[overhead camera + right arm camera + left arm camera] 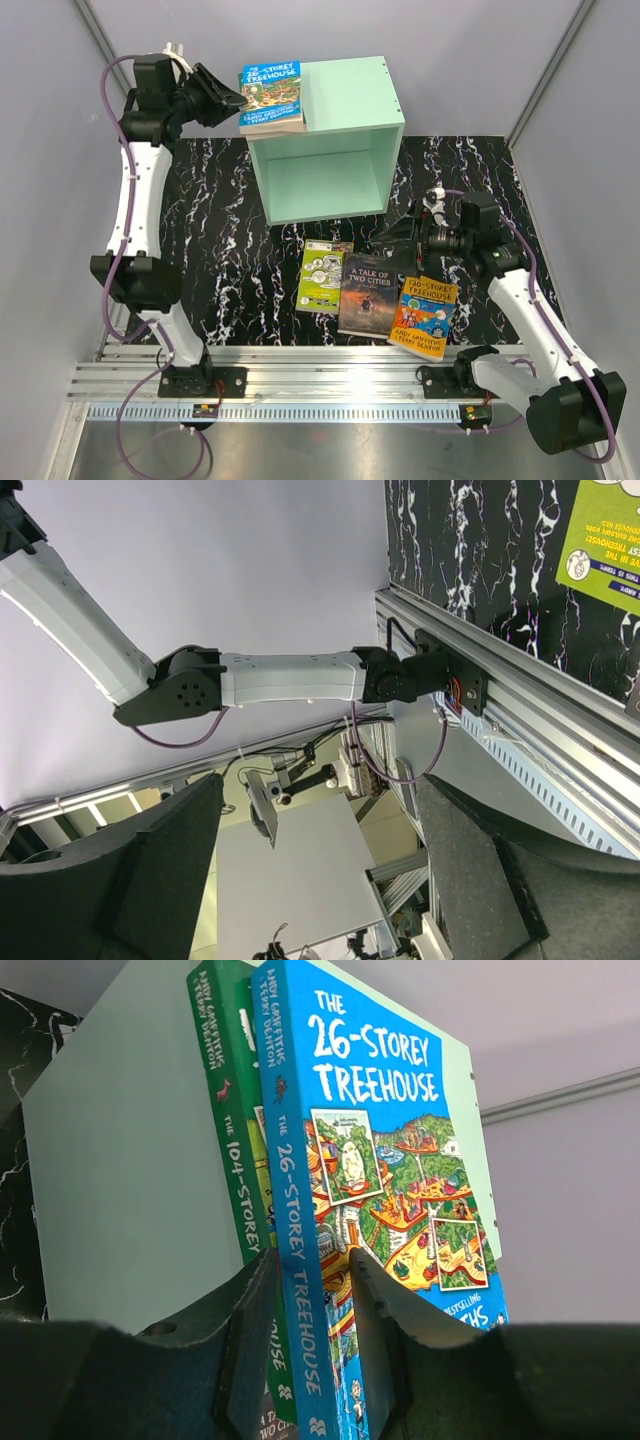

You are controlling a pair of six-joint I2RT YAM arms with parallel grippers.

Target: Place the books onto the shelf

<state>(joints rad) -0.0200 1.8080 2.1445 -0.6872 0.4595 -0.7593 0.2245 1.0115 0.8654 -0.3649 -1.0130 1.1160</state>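
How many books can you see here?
5. The blue book lies by the left gripper at the shelf top, the green book against it. The lime-green book, A Tale of Two Cities and the orange book lie on the table. Others may be hidden.

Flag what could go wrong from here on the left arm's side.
The left gripper is by the 26-Storey Treehouse book near the bottom of its spine. The green 104-Storey book beside it may get only partly pinched and could slip out. Both are up by the top left corner of the mint-green shelf, not at its opening, so moving on could knock or shove the shelf.
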